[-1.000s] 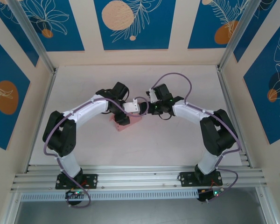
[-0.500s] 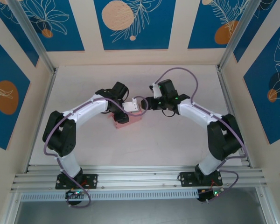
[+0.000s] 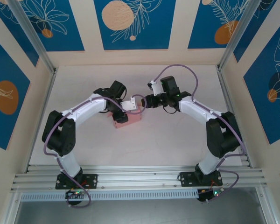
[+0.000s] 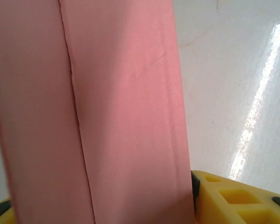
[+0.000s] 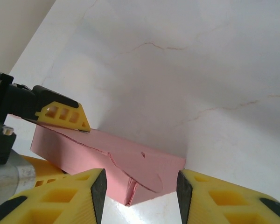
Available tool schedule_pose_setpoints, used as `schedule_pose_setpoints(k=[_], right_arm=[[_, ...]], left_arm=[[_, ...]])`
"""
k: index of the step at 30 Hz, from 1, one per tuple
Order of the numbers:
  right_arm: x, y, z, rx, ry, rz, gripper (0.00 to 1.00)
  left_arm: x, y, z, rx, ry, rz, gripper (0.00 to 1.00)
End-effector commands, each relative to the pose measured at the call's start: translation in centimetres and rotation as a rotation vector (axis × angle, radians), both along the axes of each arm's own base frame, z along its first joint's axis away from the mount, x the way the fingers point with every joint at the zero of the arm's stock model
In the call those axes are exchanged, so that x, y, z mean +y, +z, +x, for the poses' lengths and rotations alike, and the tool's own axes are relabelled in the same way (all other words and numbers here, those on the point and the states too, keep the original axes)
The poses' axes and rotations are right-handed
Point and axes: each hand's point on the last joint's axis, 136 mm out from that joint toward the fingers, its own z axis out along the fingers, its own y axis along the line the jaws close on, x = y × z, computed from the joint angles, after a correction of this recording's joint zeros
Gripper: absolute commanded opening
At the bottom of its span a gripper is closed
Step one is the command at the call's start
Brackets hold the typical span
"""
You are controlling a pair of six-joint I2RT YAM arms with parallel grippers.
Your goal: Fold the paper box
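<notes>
**Clearance around the box.** White marbled surface [image 3: 168, 144] lies bare from 4 to 8 o'clock of the pink card box [image 3: 132, 121]. The left pincer [image 4: 100, 205], clamped on the box, bars 10 to 11 o'clock. The right pincer [image 5: 140, 196], jaws apart, bars 1 to 2 o'clock.
</notes>
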Motion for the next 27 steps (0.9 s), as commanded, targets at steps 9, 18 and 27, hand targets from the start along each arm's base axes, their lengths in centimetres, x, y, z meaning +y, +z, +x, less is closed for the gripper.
schedule_pose_setpoints(k=[9,18,27], right_arm=[[1.7,0.0,-0.5,-0.016,0.072,-0.026,0.49],[0.7,-1.1,-0.4,-0.007,0.039,-0.088,0.47],[1.1,-1.1,-0.2,0.023,0.028,-0.081,0.16]], left_arm=[[0.0,0.4,0.0,0.012,-0.009,-0.040,0.52],[-0.2,0.7,0.1,0.003,-0.005,-0.059,0.52],[0.1,0.3,0.0,0.017,0.003,-0.043,0.52]])
